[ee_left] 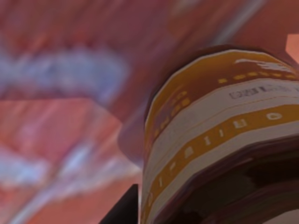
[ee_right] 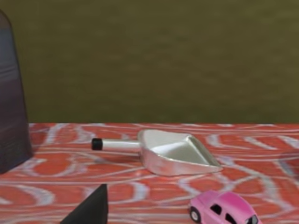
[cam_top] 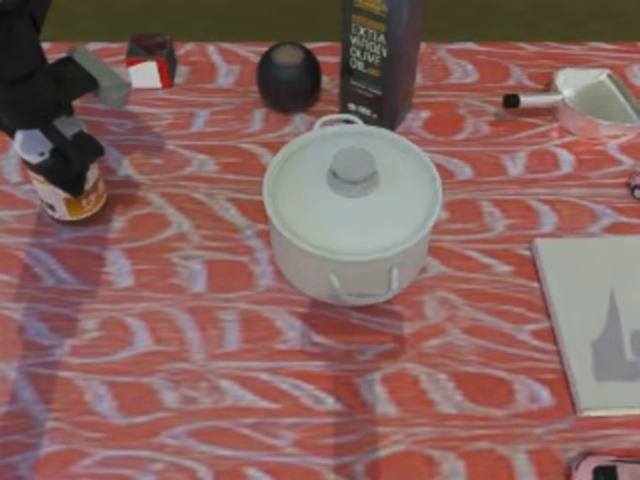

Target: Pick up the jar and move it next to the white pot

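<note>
The jar [cam_top: 78, 200] stands near the table's left edge, showing its yellow-orange and white label, with a bit of its white lid under my hand. My left gripper [cam_top: 68, 165] comes down over its top and is shut on it. In the left wrist view the jar [ee_left: 219, 140] fills the right half of the picture, and one dark finger [ee_left: 124, 210] lies against its side. The white pot [cam_top: 350, 215], with its lid, grey knob and loop handles, sits in the middle of the table, well to the right of the jar. My right arm is outside the top view; one finger [ee_right: 93, 207] shows, with nothing in the open gripper.
Behind the pot stand a round black vase [cam_top: 289, 76] and a tall olive oil bottle [cam_top: 378, 55]. A red-and-white cube [cam_top: 151, 62] is at the back left and a metal pan [cam_top: 598, 100] at the back right. A grey board [cam_top: 590, 320] lies at the right edge, with a pink toy car [ee_right: 224, 210] near the right gripper.
</note>
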`<move>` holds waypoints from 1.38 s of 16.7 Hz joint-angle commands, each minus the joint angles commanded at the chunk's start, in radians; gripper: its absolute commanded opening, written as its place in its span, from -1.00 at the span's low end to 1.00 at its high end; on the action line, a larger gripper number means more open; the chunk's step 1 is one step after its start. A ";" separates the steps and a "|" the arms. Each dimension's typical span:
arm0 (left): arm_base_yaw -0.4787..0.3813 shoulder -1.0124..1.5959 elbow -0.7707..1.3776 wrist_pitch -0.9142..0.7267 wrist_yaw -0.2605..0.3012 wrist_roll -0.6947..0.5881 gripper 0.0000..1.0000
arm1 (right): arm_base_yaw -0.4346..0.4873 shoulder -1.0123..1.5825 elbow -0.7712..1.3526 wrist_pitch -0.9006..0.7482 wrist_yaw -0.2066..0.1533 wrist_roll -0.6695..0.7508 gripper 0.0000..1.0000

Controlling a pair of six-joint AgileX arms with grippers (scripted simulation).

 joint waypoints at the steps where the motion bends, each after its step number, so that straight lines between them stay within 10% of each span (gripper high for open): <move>1: 0.000 0.000 0.000 0.000 0.000 0.000 -1.00 | 0.000 0.000 0.000 0.000 0.000 0.000 1.00; 23: -0.005 -0.445 -0.333 -0.113 -0.006 -0.067 -1.00 | 0.000 0.000 0.000 0.000 0.000 0.000 1.00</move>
